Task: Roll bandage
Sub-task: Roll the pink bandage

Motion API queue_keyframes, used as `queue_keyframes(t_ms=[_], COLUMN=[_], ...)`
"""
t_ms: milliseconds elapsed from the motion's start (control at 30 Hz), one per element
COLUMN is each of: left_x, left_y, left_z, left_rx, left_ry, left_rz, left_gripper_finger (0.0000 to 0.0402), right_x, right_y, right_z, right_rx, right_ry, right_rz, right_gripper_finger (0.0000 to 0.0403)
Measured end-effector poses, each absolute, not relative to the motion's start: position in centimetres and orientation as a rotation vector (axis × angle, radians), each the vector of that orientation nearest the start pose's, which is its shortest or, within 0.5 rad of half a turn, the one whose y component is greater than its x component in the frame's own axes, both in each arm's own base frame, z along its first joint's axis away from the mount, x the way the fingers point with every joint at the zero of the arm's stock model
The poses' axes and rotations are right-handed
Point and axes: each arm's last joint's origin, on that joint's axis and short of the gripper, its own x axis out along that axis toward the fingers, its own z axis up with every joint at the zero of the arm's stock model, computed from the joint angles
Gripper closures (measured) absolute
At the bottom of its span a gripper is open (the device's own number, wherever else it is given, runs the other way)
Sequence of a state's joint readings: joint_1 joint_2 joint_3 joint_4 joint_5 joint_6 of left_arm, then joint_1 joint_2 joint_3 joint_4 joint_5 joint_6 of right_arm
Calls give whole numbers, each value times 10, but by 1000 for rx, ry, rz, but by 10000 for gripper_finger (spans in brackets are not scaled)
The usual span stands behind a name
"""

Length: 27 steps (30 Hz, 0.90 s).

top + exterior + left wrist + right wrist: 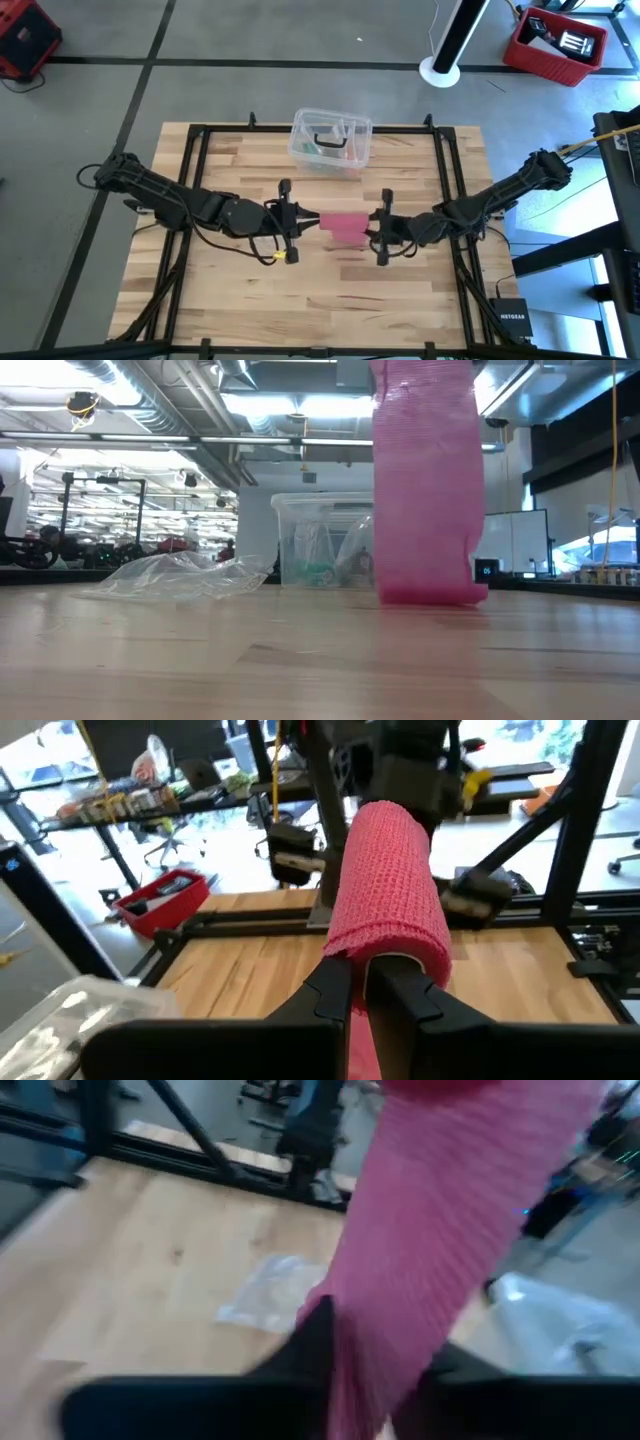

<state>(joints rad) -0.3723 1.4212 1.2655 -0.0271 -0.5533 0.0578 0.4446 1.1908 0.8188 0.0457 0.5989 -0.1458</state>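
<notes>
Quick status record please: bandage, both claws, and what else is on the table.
bandage: pink bandage held up between the two claws, loose end hanging to the table
left claw: shut on the bandage, strip hanging down beyond its fingers
right claw: closed on the bandage
clear plastic box: at the far edge
plastic wrapper: lying on the table

Pinkish-red, fine-ribbed bandage (428,480); pale striped wood table (230,300)
</notes>
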Motion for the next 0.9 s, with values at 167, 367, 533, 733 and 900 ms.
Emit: queue_keyframes(t_ms=[167,367,533,733,900], left_x=[306,306,305,305,306], left_y=[-111,-118,-123,-127,-136], left_z=[373,379,383,380,377], left_rx=[145,153,135,90,84], left_ry=[129,54,5,22,8], left_rz=[48,-173,-363,-505,-613], left_gripper_finger=[389,389,389,389,389], right_x=[244,245,245,246,248], right_y=[96,96,95,94,81], right_z=[296,307,319,361,393], right_rx=[-405,-546,-680,-832,-900], right_ry=[214,141,129,92,123], right_rz=[-219,-246,-316,-383,-429], right_gripper_finger=[383,394,398,400,401])
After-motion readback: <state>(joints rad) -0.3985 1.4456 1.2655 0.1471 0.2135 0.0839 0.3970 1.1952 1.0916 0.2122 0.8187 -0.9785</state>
